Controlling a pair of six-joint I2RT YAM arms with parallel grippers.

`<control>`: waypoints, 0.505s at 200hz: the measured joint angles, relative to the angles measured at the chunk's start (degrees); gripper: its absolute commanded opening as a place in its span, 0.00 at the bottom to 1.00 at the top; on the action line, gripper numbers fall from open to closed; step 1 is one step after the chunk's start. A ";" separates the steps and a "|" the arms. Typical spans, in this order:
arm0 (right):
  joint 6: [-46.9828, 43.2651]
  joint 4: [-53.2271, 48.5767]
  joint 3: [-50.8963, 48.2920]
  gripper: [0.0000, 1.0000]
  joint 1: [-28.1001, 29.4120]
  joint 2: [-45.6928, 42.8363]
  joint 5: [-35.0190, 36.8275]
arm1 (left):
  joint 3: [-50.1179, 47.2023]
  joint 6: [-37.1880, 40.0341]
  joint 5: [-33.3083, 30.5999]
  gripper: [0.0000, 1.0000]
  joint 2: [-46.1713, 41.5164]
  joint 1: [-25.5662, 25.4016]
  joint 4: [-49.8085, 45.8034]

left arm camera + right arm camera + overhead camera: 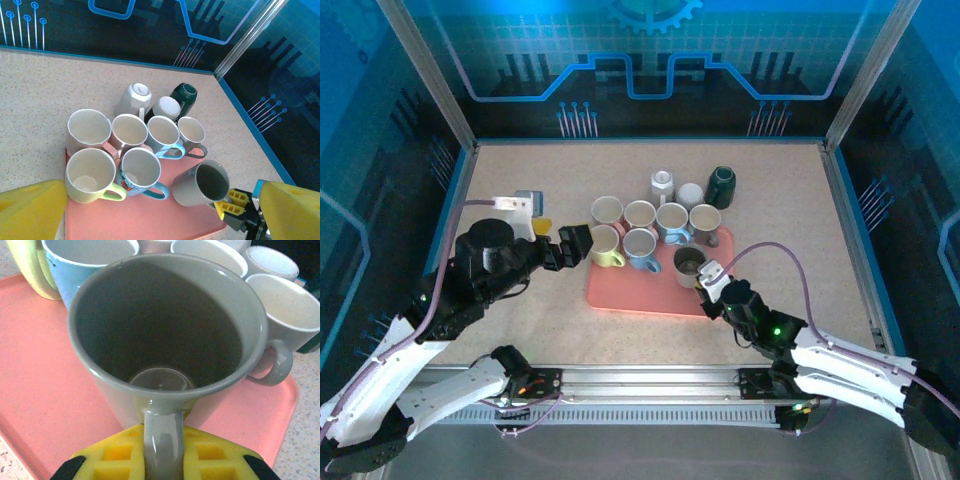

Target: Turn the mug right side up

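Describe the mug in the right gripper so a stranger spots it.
Find the pink tray on the table. At its near right part is a grey mug with a dark inside. Unlike the pale mugs behind it, its handle is pinched by the right gripper.

Mugs (640,213) crowded the tray's (625,292) far half; its near left part and the surface (775,190) on both sides lay open.

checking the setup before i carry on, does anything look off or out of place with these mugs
Yes. Behind the pink tray, a white mug and a dark green mug stand base up, off the tray, unlike the upright ones. The grey mug looks tilted, its handle pinched in the right tool.
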 measured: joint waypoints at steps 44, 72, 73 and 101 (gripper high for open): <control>1.88 7.48 -0.55 0.00 -2.82 8.74 -2.10 | -0.13 -2.05 0.00 0.99 0.02 0.00 0.04; 2.62 14.91 -0.52 0.01 -4.31 15.21 -3.78 | -0.55 -3.30 0.02 0.99 0.00 0.00 0.02; 2.62 14.91 -0.52 0.01 -4.31 15.21 -3.78 | -0.55 -3.30 0.02 0.99 0.00 0.00 0.02; 3.04 20.81 0.07 0.03 -4.87 20.31 -5.22 | -0.61 -3.41 0.02 0.99 -0.24 0.00 -0.04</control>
